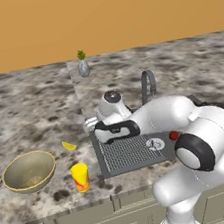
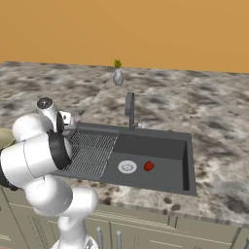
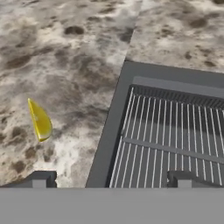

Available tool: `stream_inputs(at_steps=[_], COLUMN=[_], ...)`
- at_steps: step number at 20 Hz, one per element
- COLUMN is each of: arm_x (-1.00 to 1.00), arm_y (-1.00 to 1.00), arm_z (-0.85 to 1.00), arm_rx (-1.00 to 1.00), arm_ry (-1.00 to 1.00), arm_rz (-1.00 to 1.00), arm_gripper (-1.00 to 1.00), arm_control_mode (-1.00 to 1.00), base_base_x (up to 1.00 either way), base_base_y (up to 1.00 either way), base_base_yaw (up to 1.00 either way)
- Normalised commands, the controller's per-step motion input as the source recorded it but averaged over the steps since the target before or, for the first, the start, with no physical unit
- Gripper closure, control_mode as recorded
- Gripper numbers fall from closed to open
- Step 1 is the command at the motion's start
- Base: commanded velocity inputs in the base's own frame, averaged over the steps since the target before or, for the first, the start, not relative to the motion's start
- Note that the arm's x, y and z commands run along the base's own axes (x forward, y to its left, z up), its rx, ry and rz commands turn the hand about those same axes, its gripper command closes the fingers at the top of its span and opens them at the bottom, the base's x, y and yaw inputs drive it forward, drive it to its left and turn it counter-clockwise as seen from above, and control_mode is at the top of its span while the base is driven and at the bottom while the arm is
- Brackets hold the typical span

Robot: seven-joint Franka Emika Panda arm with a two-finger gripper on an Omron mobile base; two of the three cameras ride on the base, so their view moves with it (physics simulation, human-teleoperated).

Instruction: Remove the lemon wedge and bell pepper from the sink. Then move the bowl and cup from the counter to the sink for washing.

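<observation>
The worktop (image 1: 33, 110) carries the sink (image 2: 187, 160), whose ribbed left edge lies under the pincer (image 3: 111, 179). Its jaws stand wide apart, holding nothing. The bowl (image 1: 29, 171) and cup (image 1: 80, 177) wait on the worktop left of the sink. The lemon wedge (image 3: 40, 120) already lies out on the stone. The bell pepper (image 2: 149, 166) sits in the basin, well off toward the arm's right, so the next reach likely swings that way and down.
</observation>
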Motion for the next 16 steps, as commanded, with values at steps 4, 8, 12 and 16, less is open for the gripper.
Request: stream_inputs(at_steps=[4,8,12,16], arm_x=[-0.01,-0.03,-0.03,-0.11], arm_y=[-0.13,-0.15,-0.19,-0.26], arm_z=[0.36,0.36,0.32,0.15], arm_rx=[-0.11,-0.1,-0.08,-0.06], arm_ry=[0.19,0.16,0.16,0.17], arm_rz=[0.0,0.0,0.0,0.0], arm_gripper=[-1.0,-1.0,-1.0,-1.0], arm_control_mode=[-1.0,-1.0,-1.0,-1.0], base_base_x=[0.0,0.0,0.0,0.0], base_base_y=[0.0,0.0,0.0,0.0], base_base_yaw=[0.0,0.0,0.0,0.0])
